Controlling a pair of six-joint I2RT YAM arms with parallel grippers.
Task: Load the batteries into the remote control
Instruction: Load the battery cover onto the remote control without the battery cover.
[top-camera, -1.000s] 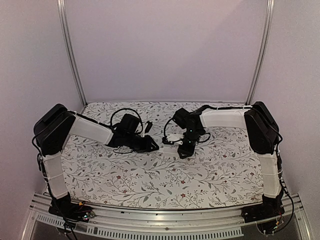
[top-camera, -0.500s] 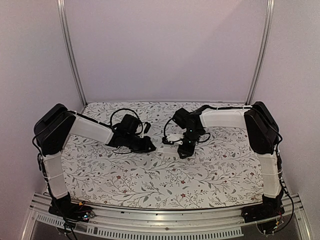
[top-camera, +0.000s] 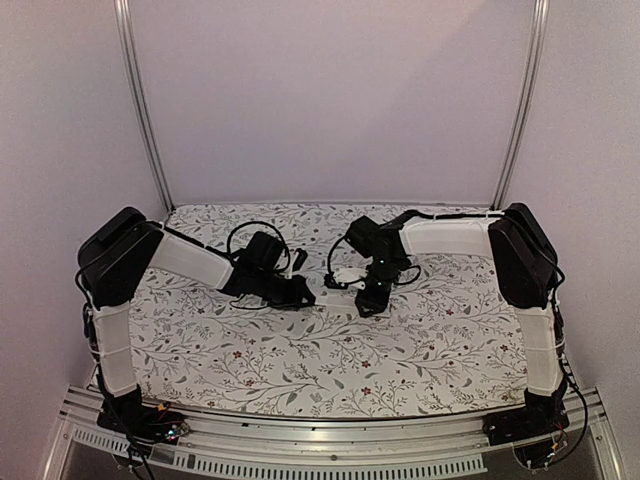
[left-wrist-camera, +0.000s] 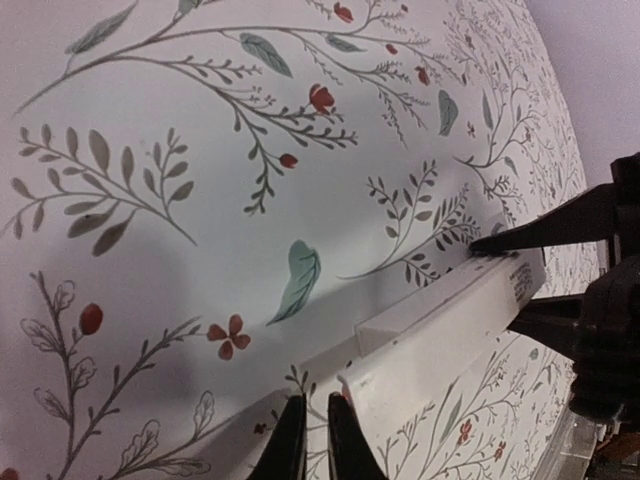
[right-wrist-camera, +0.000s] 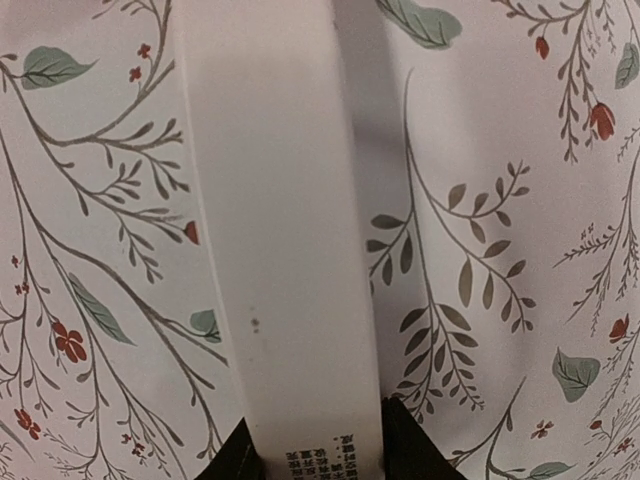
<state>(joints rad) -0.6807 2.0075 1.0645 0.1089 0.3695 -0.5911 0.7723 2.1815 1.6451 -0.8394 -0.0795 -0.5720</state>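
Beneath the remote control, floral tablecloth.

Tiny print on remote control, illegible

Left arm and right arm show white links, black joints and looping black cables.

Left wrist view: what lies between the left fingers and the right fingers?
The remote spans that stretch: the right fingers grip its far end, and its near end comes up to the left fingers. The top view shows it too.
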